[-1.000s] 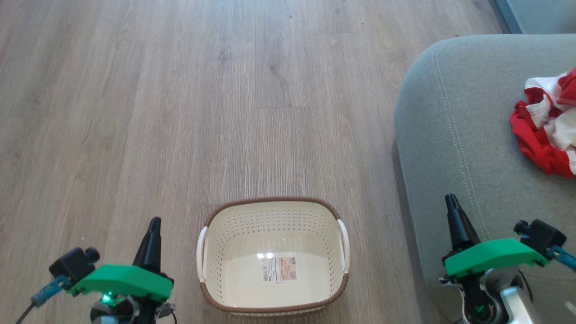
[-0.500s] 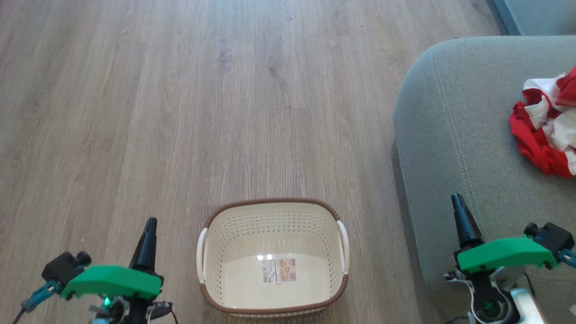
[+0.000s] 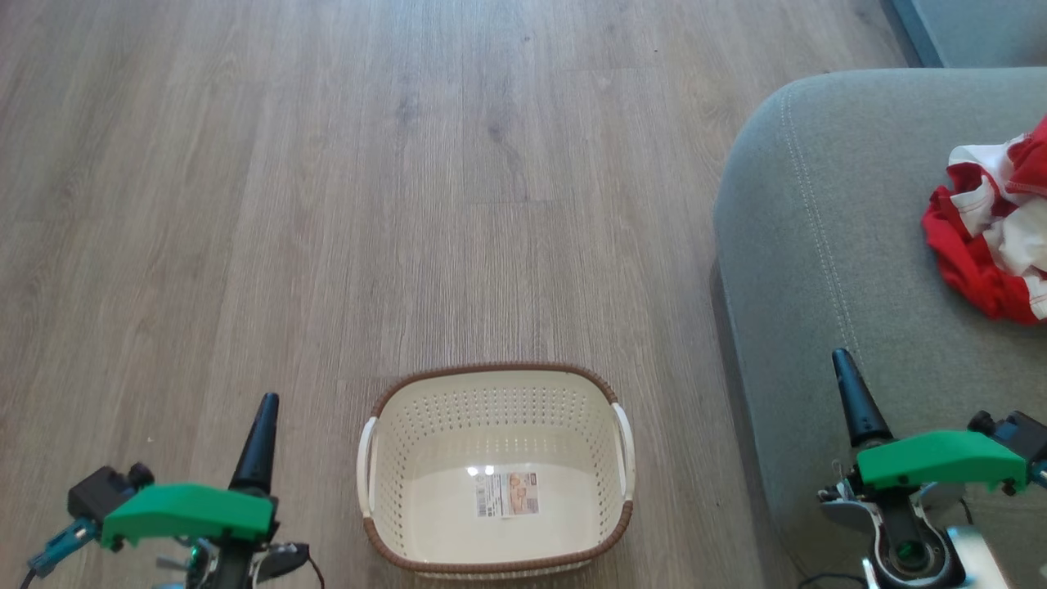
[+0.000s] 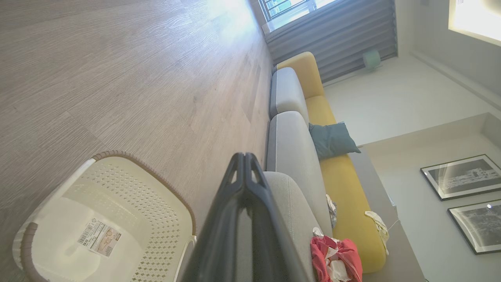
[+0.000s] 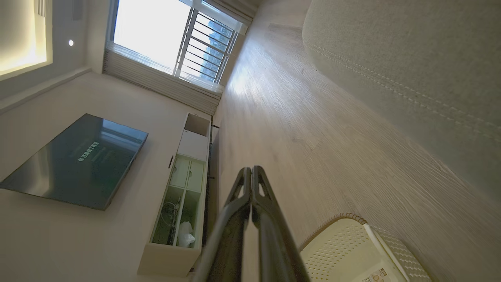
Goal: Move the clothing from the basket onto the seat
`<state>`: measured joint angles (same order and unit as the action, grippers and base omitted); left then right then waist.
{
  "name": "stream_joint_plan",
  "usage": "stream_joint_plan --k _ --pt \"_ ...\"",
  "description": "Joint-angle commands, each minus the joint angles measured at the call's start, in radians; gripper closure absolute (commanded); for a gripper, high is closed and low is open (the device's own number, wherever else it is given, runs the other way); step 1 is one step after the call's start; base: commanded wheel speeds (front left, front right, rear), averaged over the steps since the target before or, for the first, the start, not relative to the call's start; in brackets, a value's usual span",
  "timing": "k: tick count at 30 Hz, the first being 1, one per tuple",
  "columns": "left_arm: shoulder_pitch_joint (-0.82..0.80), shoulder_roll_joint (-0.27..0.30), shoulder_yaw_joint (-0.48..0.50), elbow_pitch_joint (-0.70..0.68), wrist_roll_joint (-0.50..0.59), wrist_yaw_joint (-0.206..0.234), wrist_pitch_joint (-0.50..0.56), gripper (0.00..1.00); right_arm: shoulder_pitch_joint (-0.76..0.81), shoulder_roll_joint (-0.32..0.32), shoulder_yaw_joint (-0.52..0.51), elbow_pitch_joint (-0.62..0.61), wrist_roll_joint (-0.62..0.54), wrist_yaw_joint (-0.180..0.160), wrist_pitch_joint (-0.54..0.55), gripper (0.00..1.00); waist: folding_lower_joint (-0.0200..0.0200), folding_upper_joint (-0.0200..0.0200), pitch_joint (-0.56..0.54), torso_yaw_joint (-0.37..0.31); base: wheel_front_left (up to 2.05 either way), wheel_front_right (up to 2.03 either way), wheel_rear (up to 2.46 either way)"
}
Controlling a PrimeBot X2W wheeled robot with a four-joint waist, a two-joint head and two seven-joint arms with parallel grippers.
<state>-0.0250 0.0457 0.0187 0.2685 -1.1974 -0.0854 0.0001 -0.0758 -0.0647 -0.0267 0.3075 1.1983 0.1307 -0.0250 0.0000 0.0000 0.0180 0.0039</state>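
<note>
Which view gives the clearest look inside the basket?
The head view: it looks down into the basket, showing the whole rim, both handles and a bare bottom with its sticker. The left wrist view shows the basket slanted and cut off at the bottom edge; the right wrist view catches one corner.

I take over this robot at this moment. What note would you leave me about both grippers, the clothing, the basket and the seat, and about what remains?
Left gripper: shut, holding nothing, above the floor to the left of the basket.
Right gripper: shut, holding nothing, seen against the seat.
Basket: on the floor, empty, with a sticker label on its bottom.
Clothing: a red and white heap lying on the seat.
Done: the basket is emptied and the clothing is on the seat.
Left: nothing visible; the task looks complete.
</note>
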Motion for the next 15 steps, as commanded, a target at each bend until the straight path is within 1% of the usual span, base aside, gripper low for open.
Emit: stream_joint_plan --k 1,15 --pt "-0.061 0.004 0.032 -0.029 -0.028 -0.007 0.008 1.0 -0.033 -0.011 0.008 -0.04 0.03 0.0 0.008 1.0 0.0 0.0 0.0 0.0 0.0 0.0 0.0" --pt "-0.07 0.004 0.057 -0.027 -0.178 -0.022 0.049 1.0 -0.032 -0.01 -0.018 -0.049 0.188 0.0 0.049 1.0 0.0 0.0 -0.006 -0.002 0.0 0.0 0.0"
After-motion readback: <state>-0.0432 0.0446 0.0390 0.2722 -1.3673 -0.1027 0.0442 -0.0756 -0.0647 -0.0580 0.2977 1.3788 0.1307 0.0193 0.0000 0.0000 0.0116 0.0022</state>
